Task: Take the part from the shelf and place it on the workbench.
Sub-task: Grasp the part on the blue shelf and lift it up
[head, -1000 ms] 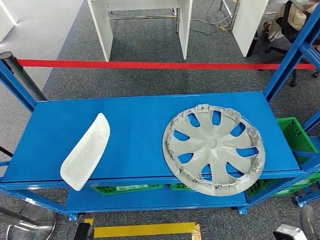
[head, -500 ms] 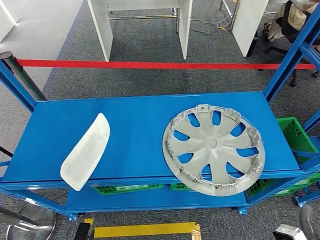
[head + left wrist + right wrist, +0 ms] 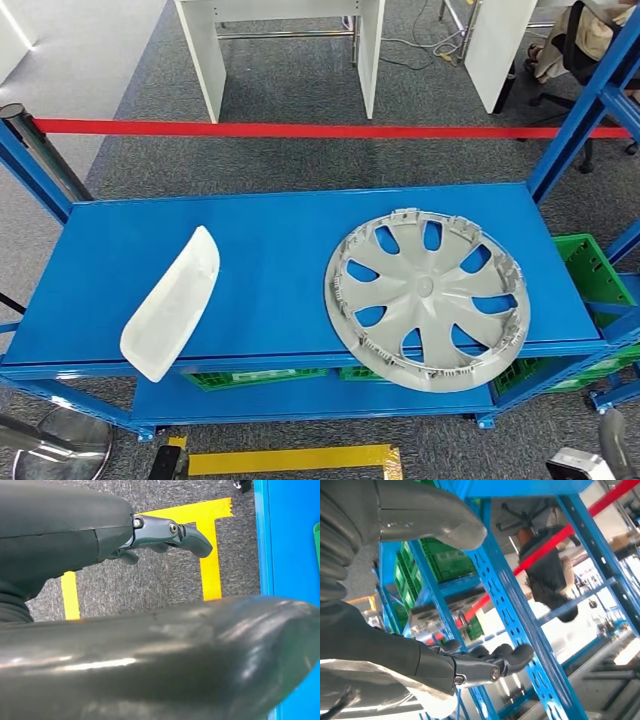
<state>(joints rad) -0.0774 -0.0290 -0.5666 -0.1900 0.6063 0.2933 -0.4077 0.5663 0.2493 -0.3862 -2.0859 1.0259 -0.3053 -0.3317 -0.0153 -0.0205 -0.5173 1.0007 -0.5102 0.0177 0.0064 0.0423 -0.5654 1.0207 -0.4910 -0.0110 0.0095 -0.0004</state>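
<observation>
A white curved part [image 3: 172, 304] lies at the left of the blue shelf [image 3: 279, 270], its near end hanging over the front edge. A grey wheel cover [image 3: 427, 296] lies flat at the right, its rim also past the front edge. Both arms hang low, well short of the shelf. A small black part of the left arm [image 3: 45, 445] shows at the bottom edge, left of centre, and the right wrist [image 3: 596, 462] at the bottom right. In the left wrist view my left hand [image 3: 166, 532] has its fingers stretched out over the carpet and holds nothing. My right hand [image 3: 486, 665] is likewise spread and empty.
Green crates [image 3: 596, 275] stand on the lower shelf level and to the right. Blue uprights [image 3: 577, 120] frame the shelf ends. A red barrier tape [image 3: 302, 130] runs behind, with white table legs [image 3: 207, 60] beyond. Yellow floor tape [image 3: 290, 460] lies in front. A person [image 3: 573, 40] sits far right.
</observation>
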